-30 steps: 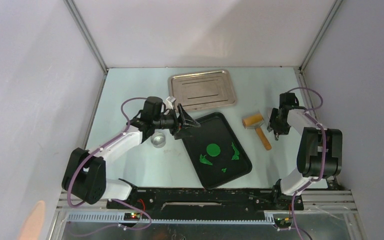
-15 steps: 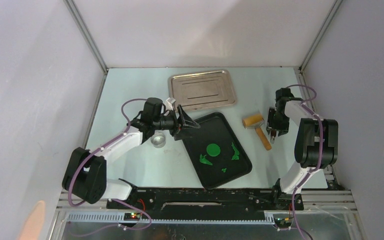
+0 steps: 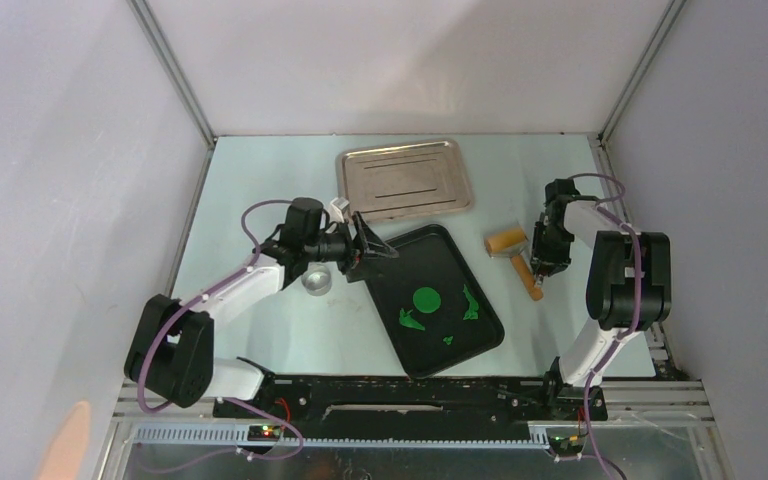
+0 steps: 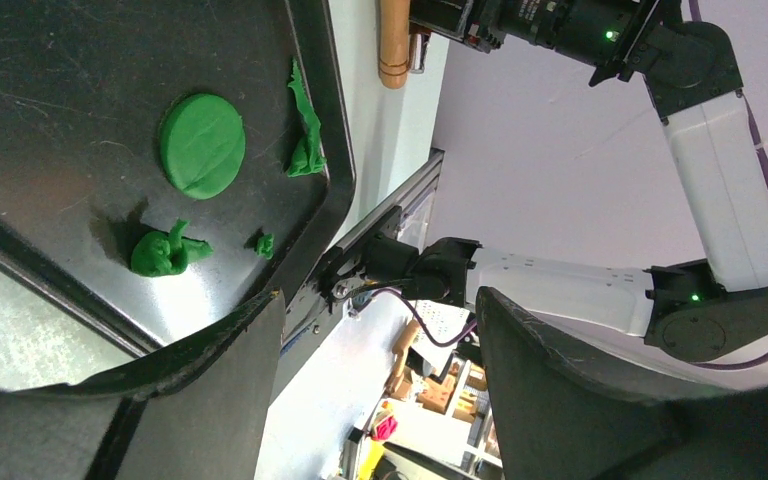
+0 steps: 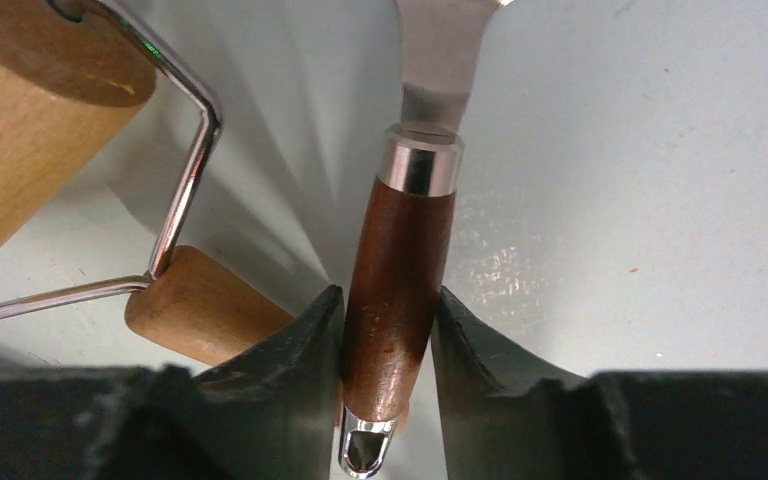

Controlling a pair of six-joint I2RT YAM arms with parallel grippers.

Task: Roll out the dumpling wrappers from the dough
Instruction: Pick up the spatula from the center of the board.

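Observation:
A round flat green dumpling wrapper (image 3: 427, 299) lies in the middle of the black tray (image 3: 460, 262); it also shows in the left wrist view (image 4: 202, 145). Jagged green scraps (image 4: 165, 252) lie around it. No separate lump of dough shows. My left gripper (image 3: 372, 245) is open and empty over the tray's far left corner. My right gripper (image 3: 538, 264) is closing on a tool with a dark wooden handle (image 5: 396, 290) and a metal blade (image 5: 438, 40). It is right beside the tan wooden roller (image 3: 508, 243), whose handle (image 5: 200, 305) lies against my left finger.
A steel tray (image 3: 405, 178) sits at the back, behind the black tray. A small round metal ring (image 3: 317, 281) stands on the table left of the black tray, under my left arm. White walls close the table on three sides.
My right gripper has moved a little left and nearer, closer to the roller's handle, closing on the tool. My left gripper has barely shifted.

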